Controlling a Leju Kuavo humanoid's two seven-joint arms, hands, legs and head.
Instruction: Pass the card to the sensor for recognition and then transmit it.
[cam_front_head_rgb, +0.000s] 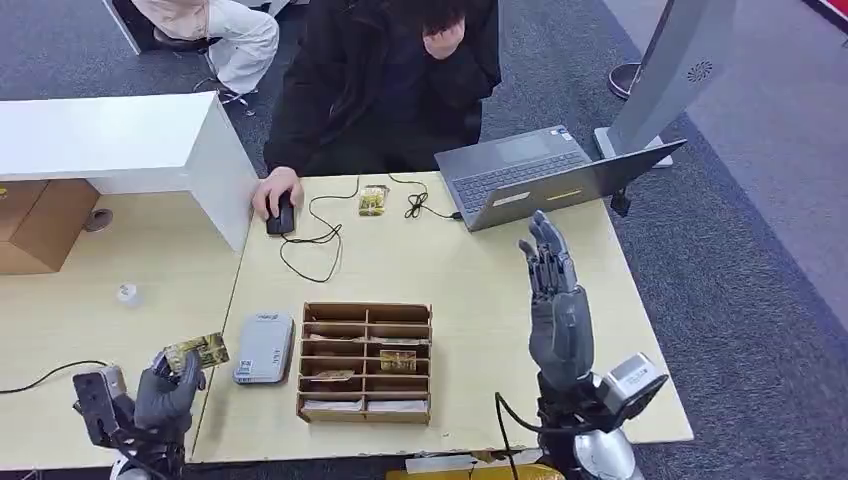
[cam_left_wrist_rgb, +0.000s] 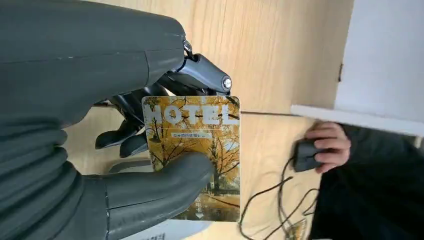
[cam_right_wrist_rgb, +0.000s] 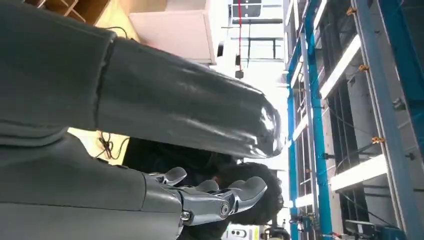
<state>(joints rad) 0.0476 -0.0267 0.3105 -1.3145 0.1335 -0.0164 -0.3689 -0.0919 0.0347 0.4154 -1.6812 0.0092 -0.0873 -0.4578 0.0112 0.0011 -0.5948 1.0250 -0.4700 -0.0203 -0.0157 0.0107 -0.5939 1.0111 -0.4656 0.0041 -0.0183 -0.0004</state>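
Observation:
My left hand (cam_front_head_rgb: 165, 392) hovers at the near left of the table, pinching a yellow autumn-print card (cam_front_head_rgb: 199, 351) between thumb and fingers. Up close, the card (cam_left_wrist_rgb: 200, 135) reads "HOTEL" and the thumb (cam_left_wrist_rgb: 165, 180) lies across its face. A grey card sensor (cam_front_head_rgb: 264, 347) lies flat on the table just right of that hand. My right hand (cam_front_head_rgb: 552, 290) is raised above the table's right half, fingers straight and apart, holding nothing; its fingertips (cam_right_wrist_rgb: 240, 192) point up toward the person.
A wooden divided tray (cam_front_head_rgb: 366, 361) with several cards stands beside the sensor. A person sits across the table, hand on a black mouse (cam_front_head_rgb: 281, 215). An open laptop (cam_front_head_rgb: 545, 175), a cable, another card (cam_front_head_rgb: 373, 199) and a white raised counter (cam_front_head_rgb: 130, 140) lie farther off.

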